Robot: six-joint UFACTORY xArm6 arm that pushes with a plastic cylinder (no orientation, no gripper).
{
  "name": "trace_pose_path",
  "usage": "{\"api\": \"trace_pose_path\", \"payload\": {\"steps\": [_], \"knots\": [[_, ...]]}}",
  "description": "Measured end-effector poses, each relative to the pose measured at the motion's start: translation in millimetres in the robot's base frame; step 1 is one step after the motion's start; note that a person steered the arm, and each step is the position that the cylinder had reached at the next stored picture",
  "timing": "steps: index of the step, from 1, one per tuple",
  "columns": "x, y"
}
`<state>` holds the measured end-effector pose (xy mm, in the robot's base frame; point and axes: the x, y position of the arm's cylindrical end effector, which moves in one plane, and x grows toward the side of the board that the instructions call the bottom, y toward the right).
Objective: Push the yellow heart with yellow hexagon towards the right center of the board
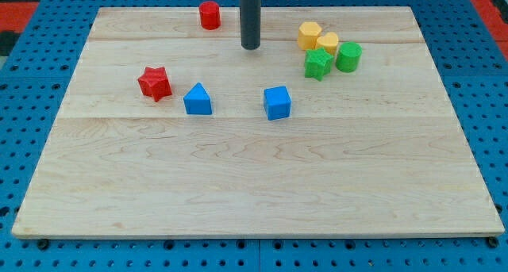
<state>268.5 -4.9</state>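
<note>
The yellow hexagon [309, 35] and the yellow heart [328, 43] sit touching each other near the view's top right of the wooden board [254, 185]. My tip [251, 46] stands on the board to the left of the yellow hexagon, with a clear gap between them. The dark rod rises straight up out of the view's top.
A green star [318, 63] and a green cylinder [348, 56] lie just below the yellow pair. A red cylinder [209, 15] is at the top, left of my tip. A red star [155, 83], a blue triangle [198, 100] and a blue cube [277, 102] lie mid-board.
</note>
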Motion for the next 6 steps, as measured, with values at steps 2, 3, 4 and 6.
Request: {"api": "trace_pose_path", "payload": {"steps": [2, 3, 4, 6], "knots": [[-44, 35], [-32, 35], [-29, 44], [-15, 91]]}}
